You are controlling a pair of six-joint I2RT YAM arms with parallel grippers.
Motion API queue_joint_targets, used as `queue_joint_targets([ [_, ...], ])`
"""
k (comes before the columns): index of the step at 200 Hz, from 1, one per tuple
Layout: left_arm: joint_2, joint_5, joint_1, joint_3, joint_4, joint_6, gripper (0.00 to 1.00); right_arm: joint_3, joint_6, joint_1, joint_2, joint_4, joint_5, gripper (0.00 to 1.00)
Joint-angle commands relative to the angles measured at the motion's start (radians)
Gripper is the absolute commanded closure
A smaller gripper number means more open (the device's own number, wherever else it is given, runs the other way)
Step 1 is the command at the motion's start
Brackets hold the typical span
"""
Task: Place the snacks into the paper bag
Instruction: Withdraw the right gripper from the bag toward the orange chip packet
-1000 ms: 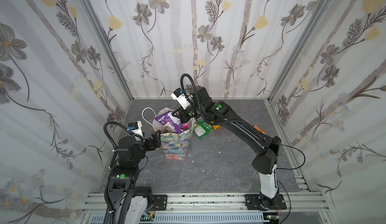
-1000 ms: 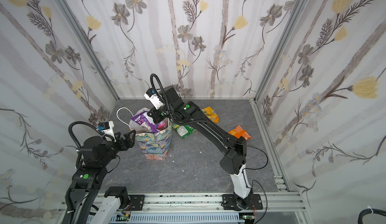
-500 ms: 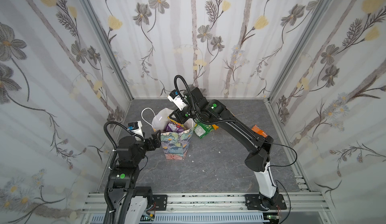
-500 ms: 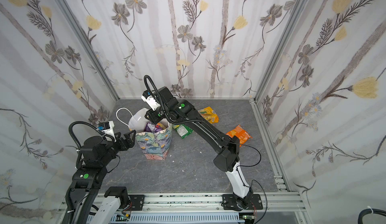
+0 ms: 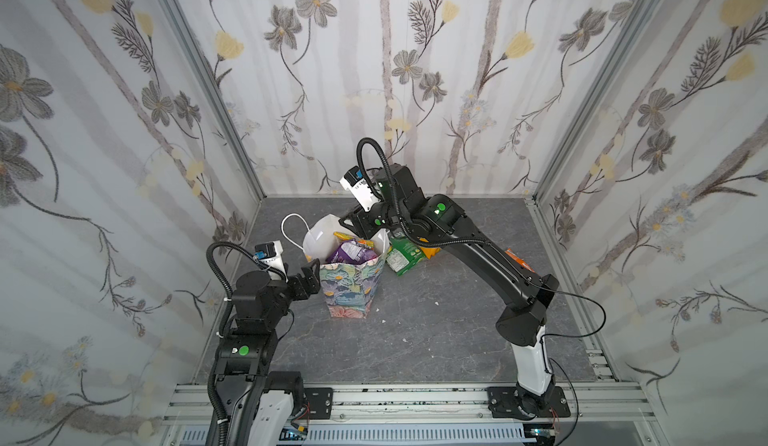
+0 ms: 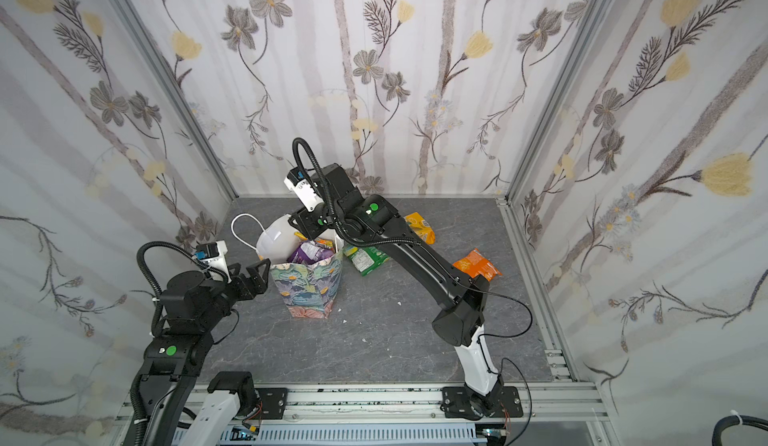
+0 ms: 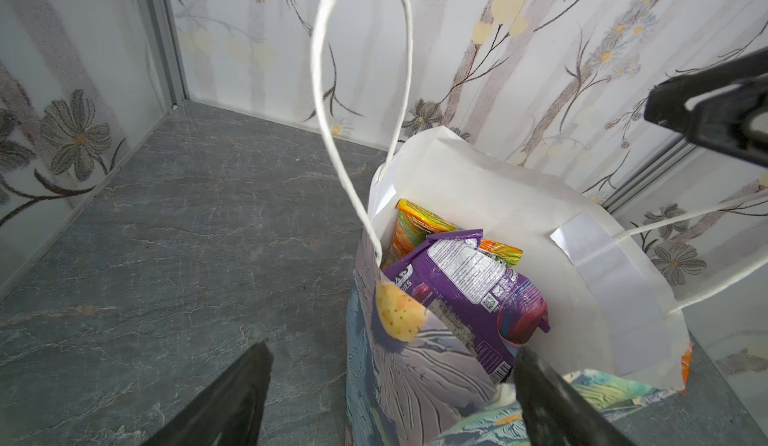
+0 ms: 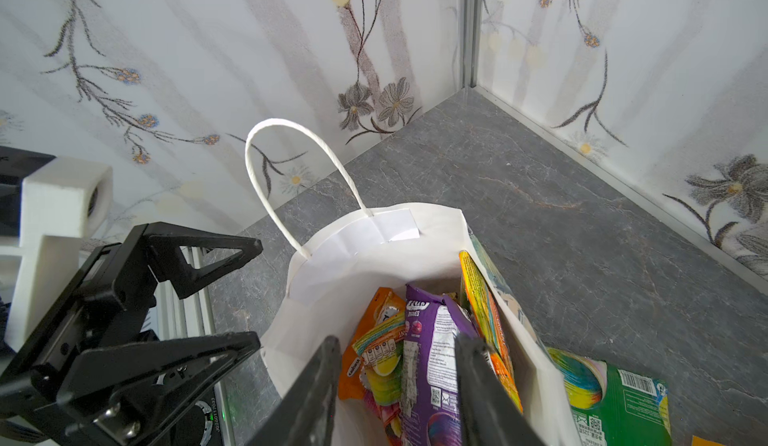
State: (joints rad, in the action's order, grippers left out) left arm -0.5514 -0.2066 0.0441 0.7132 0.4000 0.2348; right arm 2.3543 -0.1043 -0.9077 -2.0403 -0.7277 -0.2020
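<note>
The floral paper bag [image 5: 351, 288] [image 6: 307, 292] stands upright, its white inside [image 8: 332, 265] showing. A purple snack packet [image 5: 353, 252] [image 7: 469, 290] [image 8: 432, 348] sits in it with a rainbow yellow-orange packet [image 7: 419, 223] and an orange one [image 8: 382, 311]. My right gripper [image 5: 353, 225] [image 8: 401, 342] hangs open over the mouth's far side, holding nothing. My left gripper [image 5: 309, 275] [image 7: 390, 352] is open at the bag's near-left rim, with the bag wall just beyond its fingertips. On the table lie a green packet [image 6: 365, 256] [image 8: 615, 398], a yellow-orange one [image 6: 419, 225] and an orange one [image 6: 476, 263].
One white cord handle [image 5: 291, 231] [image 7: 357, 90] stands up on the bag's left side. Flowered walls [image 5: 374, 90] close in the grey table [image 5: 415, 331] on three sides. The right arm [image 5: 490, 265] stretches over the loose packets.
The right gripper opened and let go of the purple packet, which now sits lower in the bag. The right arm shifted slightly. The left arm stayed put.
</note>
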Motion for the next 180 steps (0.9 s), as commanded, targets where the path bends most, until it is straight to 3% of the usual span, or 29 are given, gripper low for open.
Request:
queue_joint_targets([
  [1,0.004,-0.002,-0.001,-0.001,-0.024,-0.011,0.1,0.008,0.002,-0.002,0.025,0.03,0.022,0.54],
  [48,0.007,-0.001,-0.001,-0.001,-0.024,-0.011,0.1,-0.055,0.011,0.0,0.151,0.036,0.14,0.49],
  [86,0.014,0.001,-0.001,-0.001,-0.024,-0.009,0.1,-0.349,0.003,0.014,0.355,0.138,0.337,0.36],
  [96,0.016,0.001,0.0,-0.001,-0.024,-0.01,0.1,-0.427,-0.005,0.028,0.414,0.17,0.363,0.28],
  [135,0.019,-0.001,-0.001,-0.001,-0.024,-0.011,0.1,-0.716,-0.089,0.182,0.614,0.287,0.4,0.0],
  [160,0.018,-0.002,-0.002,-0.002,-0.024,-0.011,0.09,-0.825,-0.116,0.273,0.654,0.257,0.541,0.0],
  [180,0.018,0.006,-0.001,-0.002,-0.023,-0.011,0.09,-0.91,-0.18,0.383,0.657,0.206,0.56,0.0],
])
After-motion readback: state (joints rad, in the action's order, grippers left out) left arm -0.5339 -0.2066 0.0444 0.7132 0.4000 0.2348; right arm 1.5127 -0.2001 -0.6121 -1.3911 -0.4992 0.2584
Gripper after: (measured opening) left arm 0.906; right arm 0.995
